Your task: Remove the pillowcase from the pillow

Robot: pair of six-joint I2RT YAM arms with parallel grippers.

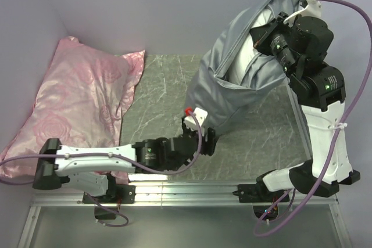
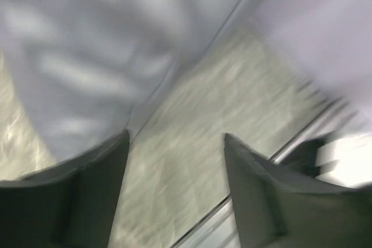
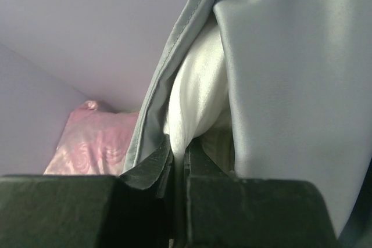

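Pink rose cushion far left — apart from pillowcase, pillow

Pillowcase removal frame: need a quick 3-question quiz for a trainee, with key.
1. True or false: the left pincer is shut on the pillowcase.
2. In the top view, what lies left of the pillowcase? A) pink rose-patterned pillow B) folded towel C) cardboard box
3. Fill in: the right pincer is shut on the white ____.
Key: 1 false, its jaws stand open with nothing between them; 2 A; 3 pillow.
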